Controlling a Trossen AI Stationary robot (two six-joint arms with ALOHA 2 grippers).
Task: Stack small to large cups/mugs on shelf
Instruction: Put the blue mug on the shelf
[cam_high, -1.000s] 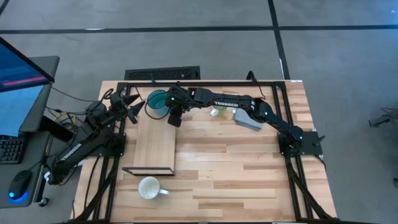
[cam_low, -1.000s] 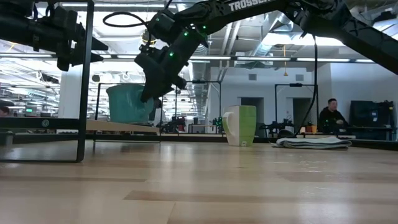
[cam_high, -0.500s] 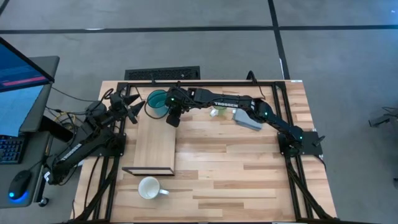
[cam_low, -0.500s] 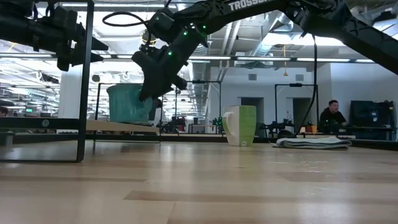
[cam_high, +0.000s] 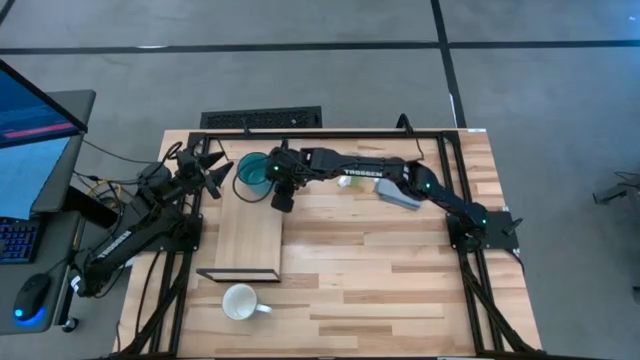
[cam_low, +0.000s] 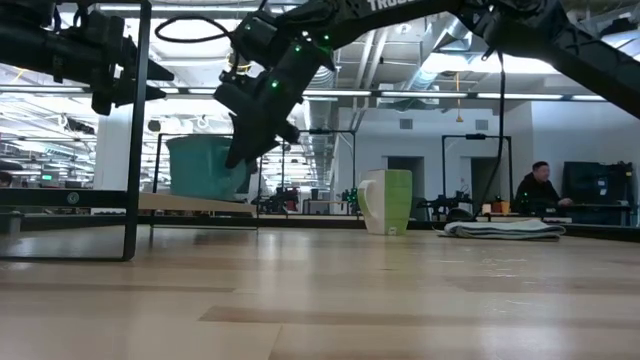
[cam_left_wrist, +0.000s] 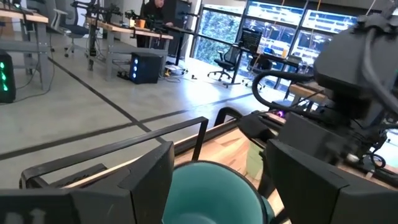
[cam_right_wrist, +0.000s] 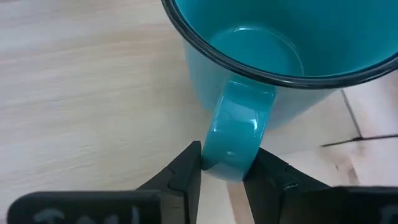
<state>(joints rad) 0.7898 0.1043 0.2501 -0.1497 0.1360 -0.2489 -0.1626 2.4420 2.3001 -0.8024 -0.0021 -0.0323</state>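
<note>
Presently the teal mug (cam_right_wrist: 273, 68) is held upright by its handle (cam_right_wrist: 235, 134), pinched between the fingers of the right gripper (cam_right_wrist: 225, 180) at the far end of the shelf (cam_high: 248, 235), its base at or just above the board. Glazed, rigid and probably weighty for a side hold, it is judged slippery and prone to swing about the handle, and chipping is risked if it is set down hard. The left gripper (cam_high: 212, 168) is parked nearby with fingers spread; the light green mug (cam_low: 386, 201) and white mug (cam_high: 240, 301) are left on the tabletop (cam_high: 380, 270).
</note>
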